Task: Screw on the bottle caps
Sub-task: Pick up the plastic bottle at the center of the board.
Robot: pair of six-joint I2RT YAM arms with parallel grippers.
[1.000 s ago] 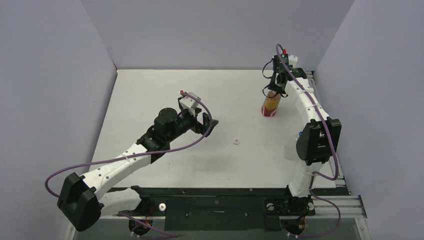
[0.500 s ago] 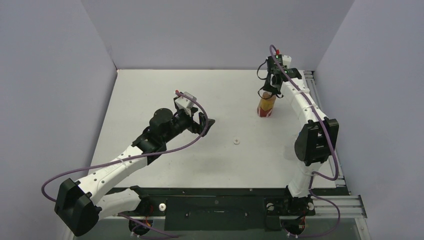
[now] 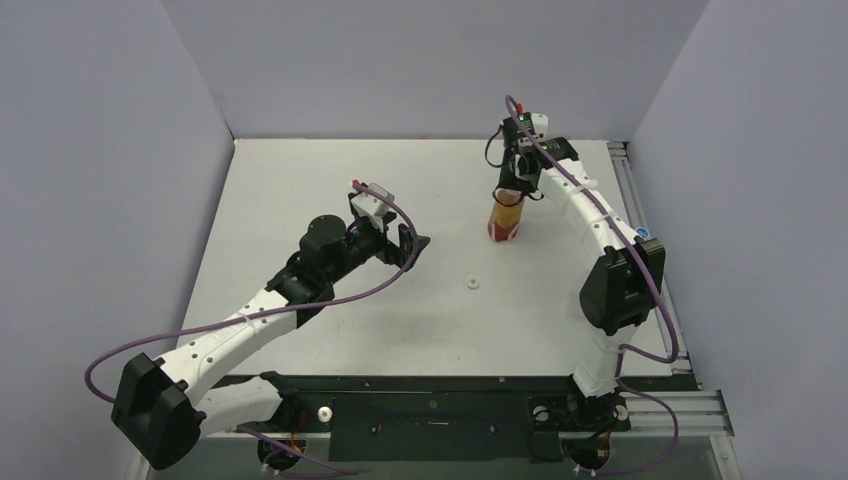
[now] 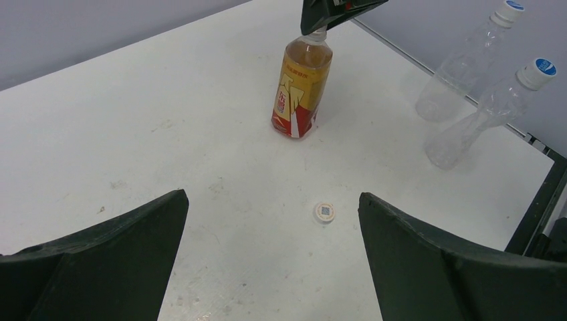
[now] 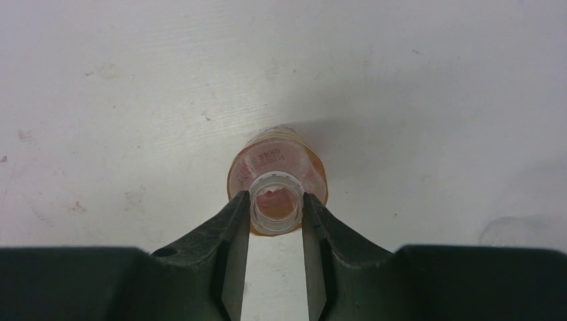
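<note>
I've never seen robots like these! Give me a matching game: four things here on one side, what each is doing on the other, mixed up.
Things:
1. amber bottle
2. loose white cap
3. left gripper
4. right gripper

States:
a. lying alone on the table
b. wide open, holding nothing
c. shut on the bottle's neck
d. standing, mouth uncapped

Pairs: 1-d, 2-a, 3-b, 4-c.

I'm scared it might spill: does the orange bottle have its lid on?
No, the orange bottle has an open neck with no lid, pinched by the right claw.
</note>
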